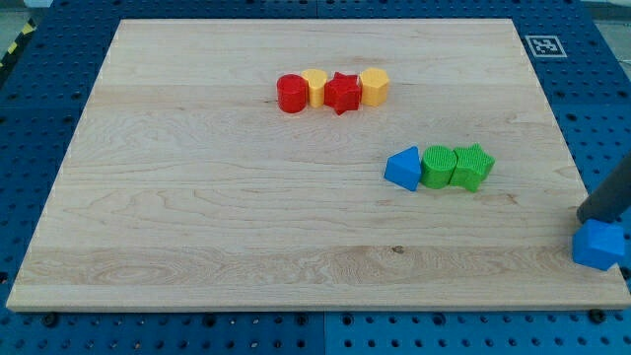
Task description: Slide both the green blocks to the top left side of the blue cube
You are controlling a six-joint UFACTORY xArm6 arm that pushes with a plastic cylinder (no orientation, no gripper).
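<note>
Two green blocks sit side by side right of the board's middle: a round-ish green block [438, 166] and a green star-shaped block [472, 166]. A blue triangular block [402, 169] touches the left green block on its left. The blue cube [598, 245] sits at the board's right edge near the view's bottom. The dark rod comes in from the right edge, and my tip [583, 219] rests right at the blue cube's top left, far right and below the green blocks.
A row of touching blocks lies near the view's top centre: red cylinder [291, 94], yellow block [315, 87], red star [342, 93], yellow hexagon [374, 87]. The wooden board [197, 217] lies on a blue pegboard; a marker tag [545, 44] is at top right.
</note>
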